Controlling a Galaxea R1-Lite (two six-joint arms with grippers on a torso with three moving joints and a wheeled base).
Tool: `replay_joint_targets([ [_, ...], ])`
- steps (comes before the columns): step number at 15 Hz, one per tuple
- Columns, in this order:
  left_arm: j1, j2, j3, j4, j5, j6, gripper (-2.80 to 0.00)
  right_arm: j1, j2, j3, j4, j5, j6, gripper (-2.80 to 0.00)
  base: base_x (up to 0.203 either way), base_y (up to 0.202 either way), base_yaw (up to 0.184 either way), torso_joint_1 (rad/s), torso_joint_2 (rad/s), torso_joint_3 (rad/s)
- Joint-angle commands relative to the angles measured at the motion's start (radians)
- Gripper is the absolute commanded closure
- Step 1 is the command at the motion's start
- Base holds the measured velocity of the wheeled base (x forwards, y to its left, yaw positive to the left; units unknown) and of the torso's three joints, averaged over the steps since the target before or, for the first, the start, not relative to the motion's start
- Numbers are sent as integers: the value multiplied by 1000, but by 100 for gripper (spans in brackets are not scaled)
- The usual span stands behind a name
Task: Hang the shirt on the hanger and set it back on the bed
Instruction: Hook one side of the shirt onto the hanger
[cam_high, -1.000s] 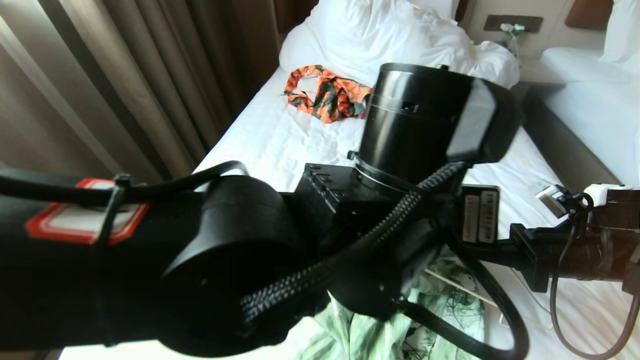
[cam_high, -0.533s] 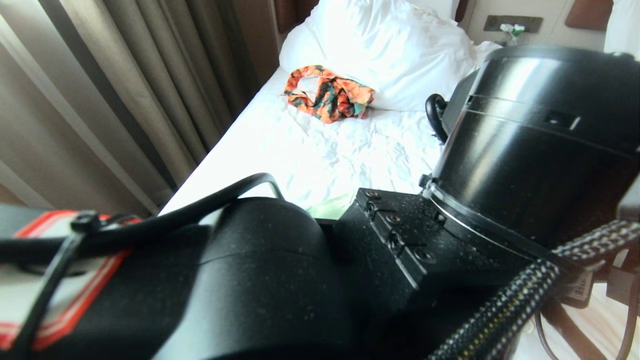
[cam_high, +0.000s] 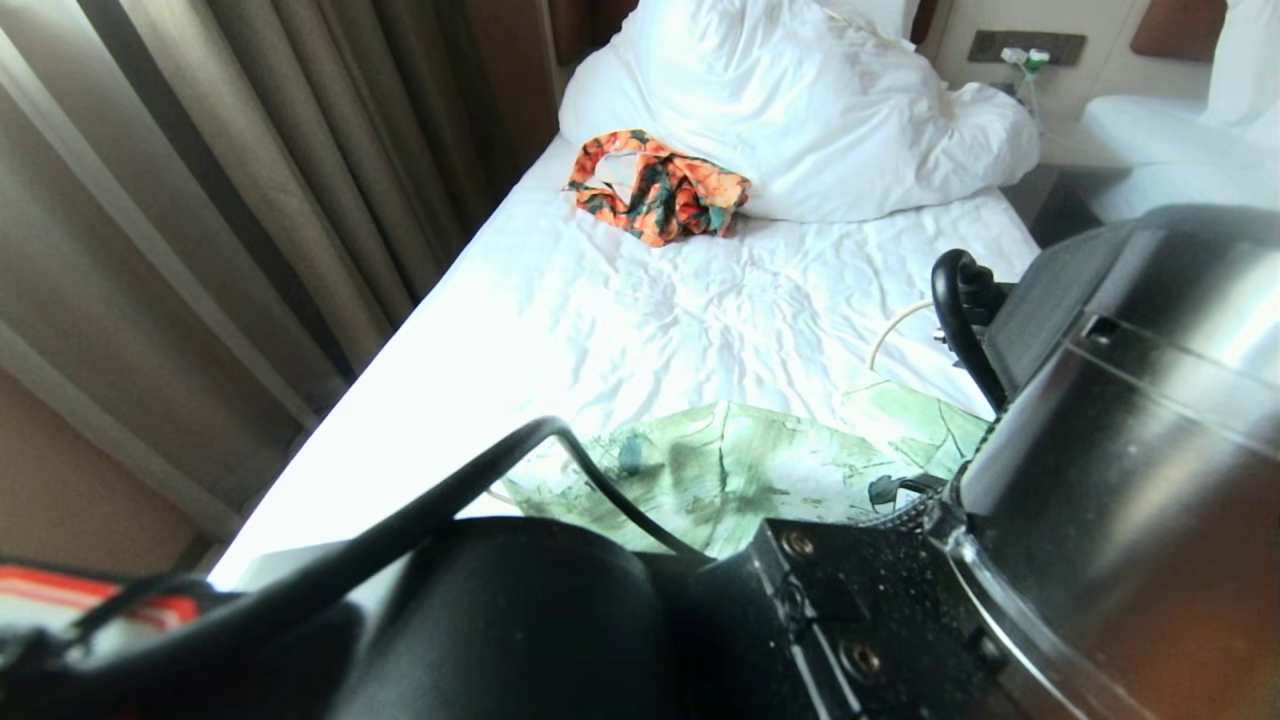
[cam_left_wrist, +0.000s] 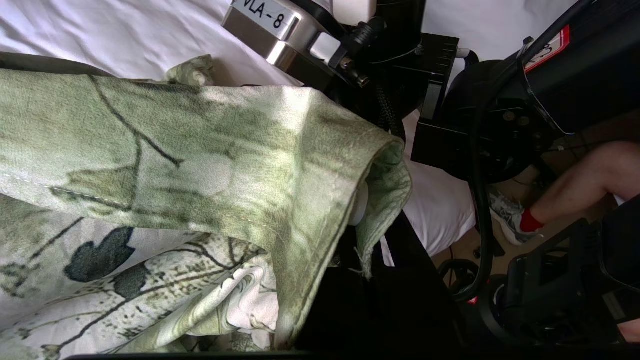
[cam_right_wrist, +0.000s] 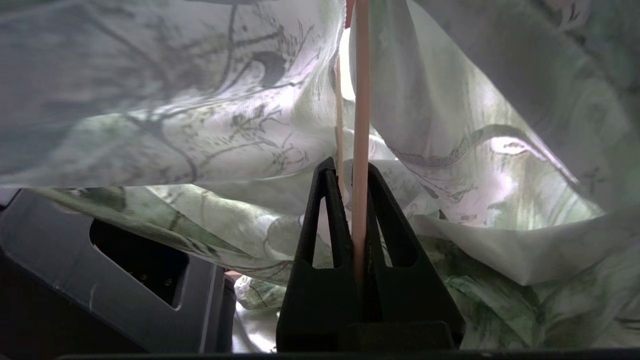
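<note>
The light green leaf-print shirt (cam_high: 740, 470) hangs spread out over the near part of the bed (cam_high: 560, 300). The hanger's cream hook (cam_high: 893, 325) curves out at the shirt's far right. In the right wrist view my right gripper (cam_right_wrist: 347, 172) is shut on the cream hanger (cam_right_wrist: 360, 100) wire, with the shirt (cam_right_wrist: 175, 115) draped all round it. In the left wrist view a hemmed fold of the shirt (cam_left_wrist: 210, 165) wraps over my left gripper (cam_left_wrist: 361, 207), which is shut on the cloth with its fingers mostly hidden. Neither gripper shows in the head view, where my left arm (cam_high: 1100, 520) fills the foreground.
An orange-and-teal floral garment (cam_high: 655, 190) lies by the bunched white duvet (cam_high: 800, 110) at the head of the bed. Curtains (cam_high: 250, 180) hang along the left side. A second white bed (cam_high: 1160, 150) stands on the right. A person's leg (cam_left_wrist: 575, 185) shows past the bed's edge.
My left arm's big links have swung right and down across the head view, uncovering the sheet. The shirt, bunched low at the near edge before, is now lifted and spread wide, and the hanger hook shows.
</note>
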Motion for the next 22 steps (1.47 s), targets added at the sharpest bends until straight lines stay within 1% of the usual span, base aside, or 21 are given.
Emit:
replay_joint_targets([
  [1, -2, 6, 6, 0, 3, -2, 0, 4, 8, 38, -52, 13, 0, 0, 0, 0, 0, 0, 0, 0],
  [4, 13, 12, 8, -9, 3, 29, 0, 5, 28, 78, -138, 15, 1, 0, 0, 0, 0, 0, 0, 0],
  [8, 19, 11, 56, -12, 3, 33, 0, 0, 96, 136, -266, 17, 3, 0, 0, 0, 0, 0, 0, 0],
  [9, 18, 17, 57, -12, 2, 31, 0, 1, 119, 139, -307, 17, 15, 0, 0, 0, 0, 0, 0, 0],
  [10, 18, 28, 53, -12, 2, 32, 0, 2, 124, 138, -335, 17, 51, 0, 0, 0, 0, 0, 0, 0],
  [11, 18, 36, 47, -13, 2, 32, 0, 4, 127, 138, -349, 17, 69, 0, 0, 0, 0, 0, 0, 0],
  [14, 18, 52, 51, -14, -4, 25, 0, 4, 173, 148, -497, 15, 141, 0, 0, 0, 0, 0, 0, 0],
  [17, 18, 60, 46, -14, -3, 31, 0, 16, 195, 159, -570, 15, 189, 0, 0, 0, 0, 0, 0, 0],
  [18, 18, 56, 47, -14, -4, 31, -280, 17, 198, 161, -579, 15, 195, 0, 0, 0, 0, 0, 0, 0],
  [22, 5, 24, 58, -14, -6, 24, -280, 14, 224, 161, -618, 14, 197, 0, 0, 0, 0, 0, 0, 0],
])
